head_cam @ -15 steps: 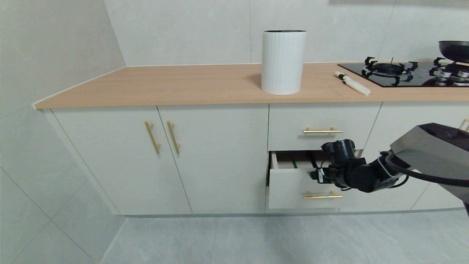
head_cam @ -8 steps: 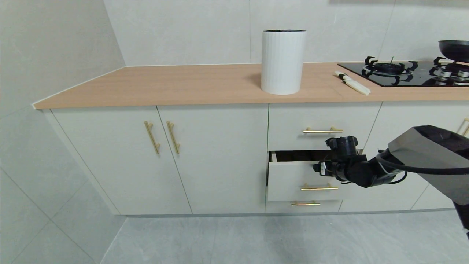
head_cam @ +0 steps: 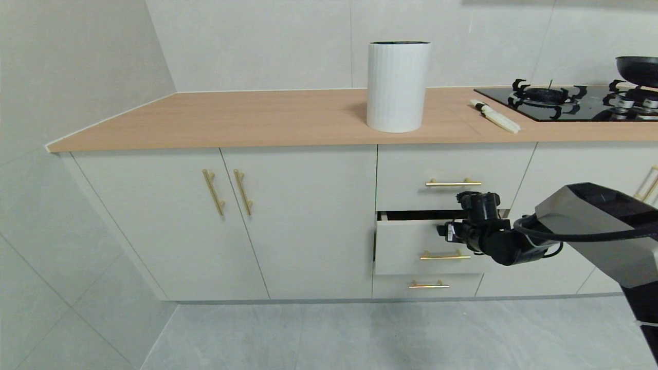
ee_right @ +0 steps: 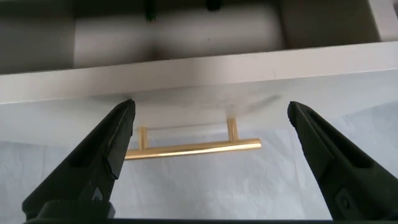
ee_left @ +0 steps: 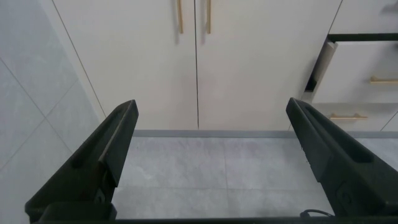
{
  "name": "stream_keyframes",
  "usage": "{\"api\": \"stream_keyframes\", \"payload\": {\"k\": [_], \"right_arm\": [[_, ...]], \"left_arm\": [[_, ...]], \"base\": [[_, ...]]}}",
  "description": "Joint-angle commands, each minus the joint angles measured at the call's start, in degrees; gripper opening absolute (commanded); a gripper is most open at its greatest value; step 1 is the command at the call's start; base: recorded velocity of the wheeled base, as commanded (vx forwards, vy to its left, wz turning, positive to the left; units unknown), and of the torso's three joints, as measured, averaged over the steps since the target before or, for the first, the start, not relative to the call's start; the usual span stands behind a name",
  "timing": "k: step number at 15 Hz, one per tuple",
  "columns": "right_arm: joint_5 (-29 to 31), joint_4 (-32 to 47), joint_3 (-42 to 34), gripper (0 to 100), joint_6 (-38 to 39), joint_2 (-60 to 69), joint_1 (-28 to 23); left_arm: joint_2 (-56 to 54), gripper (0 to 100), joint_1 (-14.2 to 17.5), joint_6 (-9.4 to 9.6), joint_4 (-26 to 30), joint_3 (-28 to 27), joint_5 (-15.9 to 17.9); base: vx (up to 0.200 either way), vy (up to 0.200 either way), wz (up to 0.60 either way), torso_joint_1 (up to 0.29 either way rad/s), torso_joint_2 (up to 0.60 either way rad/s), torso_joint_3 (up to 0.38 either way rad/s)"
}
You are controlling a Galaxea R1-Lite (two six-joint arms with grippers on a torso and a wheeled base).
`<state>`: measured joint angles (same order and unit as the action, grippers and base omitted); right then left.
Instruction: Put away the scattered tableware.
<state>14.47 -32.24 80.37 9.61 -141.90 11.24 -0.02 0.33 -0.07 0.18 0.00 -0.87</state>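
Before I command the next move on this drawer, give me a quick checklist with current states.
1. Middle drawer shut: not ok, dark gap along its top edge.
2. Right tool empty: ok, open, facing the drawer.
3. Right tool touching the drawer: cannot tell.
4. Left tool empty: ok, open, facing the cabinets.
5. Countertop free of tableware: not ok, a cream utensil lies beside the hob.

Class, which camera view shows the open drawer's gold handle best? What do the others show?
The right wrist view: the handle lies close and whole between the open fingers of the right gripper. The head view shows it small, below that gripper; the left wrist view, tiny at the edge.
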Motion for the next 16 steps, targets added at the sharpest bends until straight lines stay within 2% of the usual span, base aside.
{"api": "stream_keyframes", "payload": {"k": [1,4,9,16], "right_arm": [[-0.1,-0.1,0.4,100,0.0,-1.2,0.0],[0.3,-0.1,4.4,100,0.9,-3.8,0.0],[0.3,-0.1,6.7,100,3.0,-4.7,-0.1],[1.2,-6.3,9.7,100,4.5,-7.5,-0.1]], "left_arm": [[0.0,100,0.0,-0.01,0.0,0.0,0.0],[0.0,100,0.0,-0.01,0.0,0.0,0.0],[0.0,100,0.0,-0.01,0.0,0.0,0.0],[0.0,100,0.0,-0.01,0.0,0.0,0.0]], "base": [[0.000,0.000,0.00,0.000,0.00,0.000],[0.000,0.000,0.00,0.000,0.00,0.000],[0.000,0.000,0.00,0.000,0.00,0.000],[0.000,0.000,0.00,0.000,0.00,0.000]]}}
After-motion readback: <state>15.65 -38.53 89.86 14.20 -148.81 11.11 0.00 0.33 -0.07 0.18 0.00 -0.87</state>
